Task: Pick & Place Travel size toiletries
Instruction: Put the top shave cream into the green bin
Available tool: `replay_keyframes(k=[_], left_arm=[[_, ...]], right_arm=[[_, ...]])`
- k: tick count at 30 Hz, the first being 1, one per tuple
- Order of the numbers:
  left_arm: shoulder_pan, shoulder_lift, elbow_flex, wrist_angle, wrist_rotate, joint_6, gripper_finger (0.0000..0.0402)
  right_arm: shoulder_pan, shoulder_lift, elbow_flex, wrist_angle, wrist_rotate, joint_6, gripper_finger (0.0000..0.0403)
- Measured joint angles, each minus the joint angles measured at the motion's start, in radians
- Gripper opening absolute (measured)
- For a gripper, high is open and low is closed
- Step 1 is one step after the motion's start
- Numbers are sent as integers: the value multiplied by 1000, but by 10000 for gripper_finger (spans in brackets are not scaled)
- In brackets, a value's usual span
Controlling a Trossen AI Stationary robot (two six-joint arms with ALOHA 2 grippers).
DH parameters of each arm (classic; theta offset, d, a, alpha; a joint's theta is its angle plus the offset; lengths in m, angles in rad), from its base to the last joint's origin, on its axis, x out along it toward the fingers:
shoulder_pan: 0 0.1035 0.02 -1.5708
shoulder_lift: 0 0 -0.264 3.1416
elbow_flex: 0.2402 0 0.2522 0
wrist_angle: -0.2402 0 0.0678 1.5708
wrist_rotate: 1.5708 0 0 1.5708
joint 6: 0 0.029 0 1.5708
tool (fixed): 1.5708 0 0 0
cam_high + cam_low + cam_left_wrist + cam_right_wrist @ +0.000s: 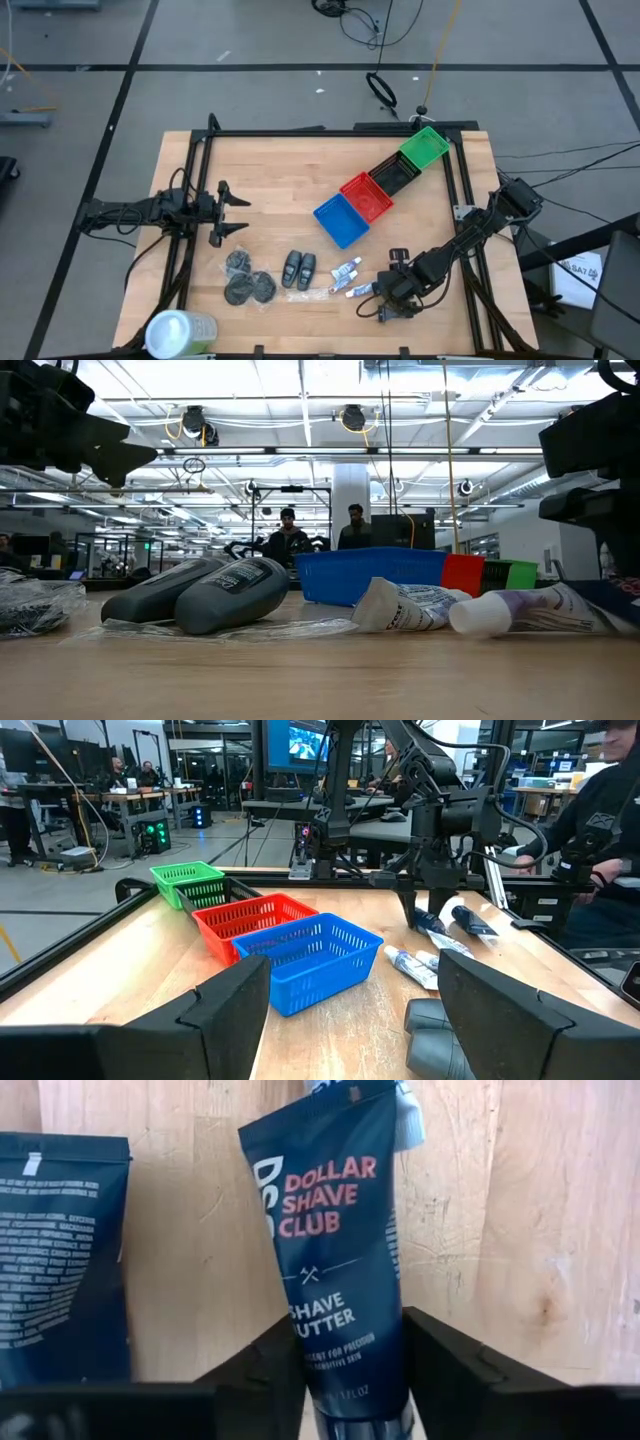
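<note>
Right end effector [352, 1380]: mine, low over the near right part of the desk [280, 170]; my two fingers [262, 1365] stand narrowly apart on either side of the dark blue shave butter tube [335, 1260], closing on its sides.
Shave butter tube: lies flat on the wood between my fingers, a second dark blue tube [60, 1255] just beside it.
Left end effector [232, 213]: hangs over the left side of the desk, fingers spread wide, holding nothing.
Two dark bottles [299, 268]: side by side near the front edge, centre, on a clear plastic wrapper [200, 628].
White tubes [347, 270]: between the bottles and my right end effector, close to both.
Dark discs [246, 280]: three, clustered left of the bottles.
Baskets: blue basket [341, 220], red basket [366, 195], black basket [393, 175] and green basket [424, 146] in a diagonal row running to the far right corner.
Green container [180, 332]: white-topped, at the near left corner.
People [288, 540]: in the room beyond the desk.
</note>
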State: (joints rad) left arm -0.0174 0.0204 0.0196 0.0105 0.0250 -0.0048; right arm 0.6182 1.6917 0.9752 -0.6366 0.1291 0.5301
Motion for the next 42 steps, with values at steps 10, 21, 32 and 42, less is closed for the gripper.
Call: replay_keyframes(k=[10, 21, 32, 42], left_arm=[[0, 0, 0, 0, 0, 0, 283], [0, 0, 0, 0, 0, 0, 283], [0, 0, 0, 0, 0, 0, 283], [0, 0, 0, 0, 0, 0, 283]], right_arm=[[-17, -56, -4, -4, 11, 4, 124], [-56, -249, -2, 4, 28, 8, 116], [-95, -443, -2, 34, 315, 88, 115], [-203, -544, -2, -4, 476, 140, 113]])
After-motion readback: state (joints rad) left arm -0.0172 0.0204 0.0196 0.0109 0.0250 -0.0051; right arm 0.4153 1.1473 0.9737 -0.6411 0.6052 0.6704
